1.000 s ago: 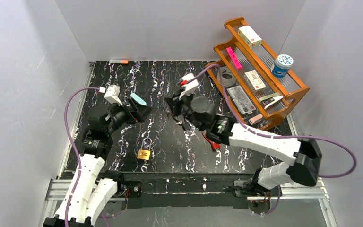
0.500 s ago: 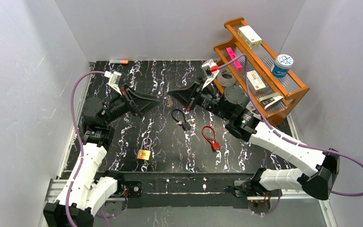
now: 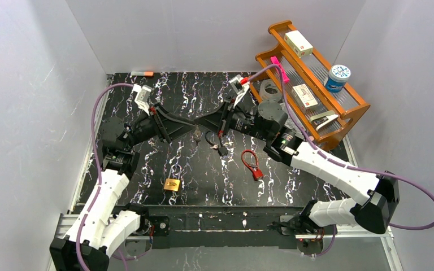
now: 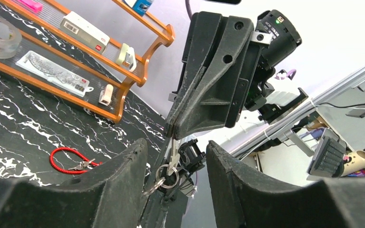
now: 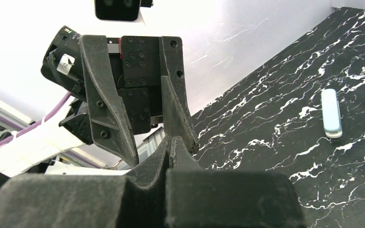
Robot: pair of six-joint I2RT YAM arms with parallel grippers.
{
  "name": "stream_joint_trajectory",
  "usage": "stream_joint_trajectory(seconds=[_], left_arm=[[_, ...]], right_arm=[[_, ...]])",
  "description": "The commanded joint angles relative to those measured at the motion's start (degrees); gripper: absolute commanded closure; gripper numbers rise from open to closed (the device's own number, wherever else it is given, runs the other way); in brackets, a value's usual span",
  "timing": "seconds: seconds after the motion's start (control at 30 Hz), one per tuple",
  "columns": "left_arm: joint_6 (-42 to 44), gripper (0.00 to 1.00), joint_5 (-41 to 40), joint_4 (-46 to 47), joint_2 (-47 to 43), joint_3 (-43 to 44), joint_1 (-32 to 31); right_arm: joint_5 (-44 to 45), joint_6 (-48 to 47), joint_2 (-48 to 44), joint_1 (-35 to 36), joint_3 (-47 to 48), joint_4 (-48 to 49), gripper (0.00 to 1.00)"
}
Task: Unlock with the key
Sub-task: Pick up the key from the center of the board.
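Note:
A small silver key [image 4: 175,153] with two rings [image 4: 167,178] hangs from the tips of my right gripper [image 4: 171,132], which is shut on its blade. My left gripper [image 4: 176,144] faces it tip to tip, jaws open, one on either side of the key and not touching it. In the top view the two grippers meet above mid-table, with the key [image 3: 196,135] dangling below them. In the right wrist view my right gripper [image 5: 171,141] is pressed shut and the left fingers [image 5: 107,104] stand just beyond. A brass padlock [image 3: 172,184] lies near the front edge.
A red cable lock [image 3: 251,164] and a black lock with keys [image 3: 215,141] lie on the marble table [image 3: 147,169]. A wooden shelf [image 3: 353,104] holding tape, boxes and a blue tub stands at the back right. A pale blue bar [image 5: 331,114] lies on the table.
The right gripper rose a little higher with the key; the left gripper swung right to meet it. The left jaws have narrowed around the key.

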Motion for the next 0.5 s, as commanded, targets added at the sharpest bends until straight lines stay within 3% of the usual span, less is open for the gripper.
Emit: stream_joint_trajectory(seconds=[0.0,0.23,0.47], left_arm=[[-0.3,0.54,3.5,1.7,0.1,-0.1,-0.6],[0.2,0.57,3.5,1.8,0.5,0.0,-1.9],[1.0,0.76,3.0,2.0,1.0,0.4,-3.0]], right_arm=[[-2.9,3.0,0.3,-0.6,0.8,3.9,0.99],[-5.3,4.9,1.1,-1.3,1.0,5.2,0.99],[-6.0,5.8,1.4,-1.3,0.4,6.6,0.99]])
